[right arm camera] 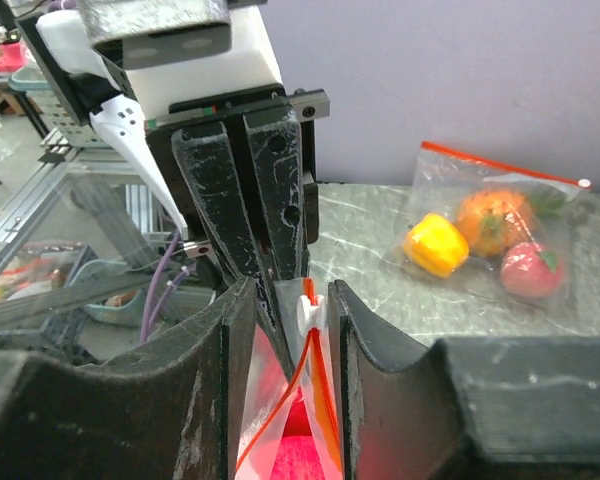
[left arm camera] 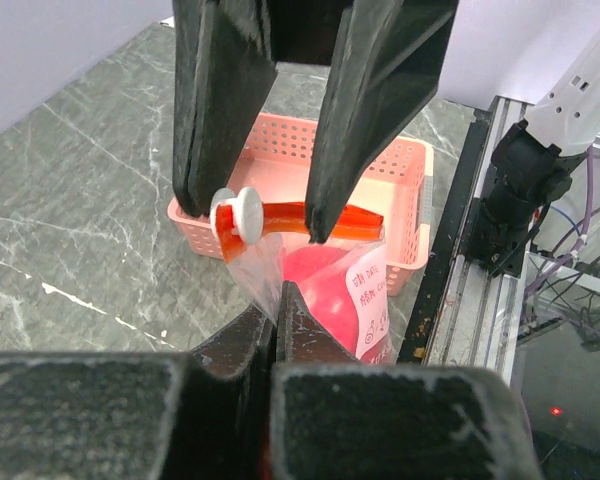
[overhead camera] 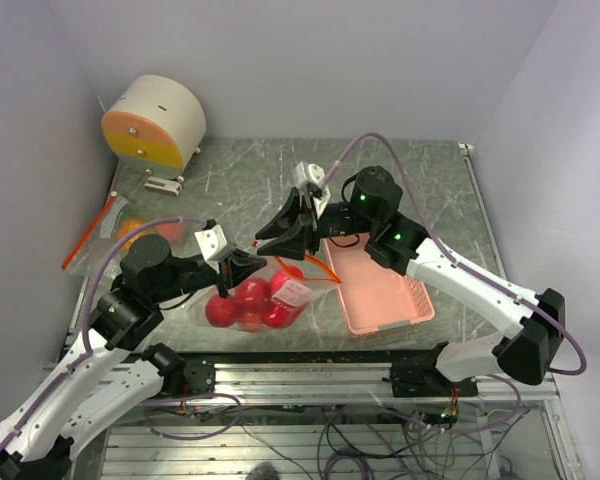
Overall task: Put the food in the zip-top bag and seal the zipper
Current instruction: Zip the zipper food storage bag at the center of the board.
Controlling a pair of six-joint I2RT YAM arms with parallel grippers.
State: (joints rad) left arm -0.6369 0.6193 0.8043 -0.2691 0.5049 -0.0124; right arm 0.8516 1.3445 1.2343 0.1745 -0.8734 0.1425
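A clear zip-top bag (overhead camera: 292, 293) with an orange zipper hangs above the table and holds several red apples (overhead camera: 250, 298). My left gripper (overhead camera: 248, 264) is shut on the bag's clear top corner (left arm camera: 255, 270), its tips (left arm camera: 277, 295) pinching the plastic. My right gripper (overhead camera: 270, 243) is open and straddles the zipper, the white slider (right arm camera: 310, 312) sitting between its fingers (right arm camera: 352, 335), close to one of them. The slider also shows in the left wrist view (left arm camera: 242, 212). A red apple (left arm camera: 325, 290) shows inside the bag, which is open below the slider.
A pink basket (overhead camera: 382, 288) stands right of the bag. A second zip-top bag (right arm camera: 500, 190) at the far left holds a yellow pepper (right arm camera: 435, 245), an orange fruit (right arm camera: 492, 220) and a pink peach (right arm camera: 530, 270). A white and orange cylinder (overhead camera: 155, 122) stands at the back left.
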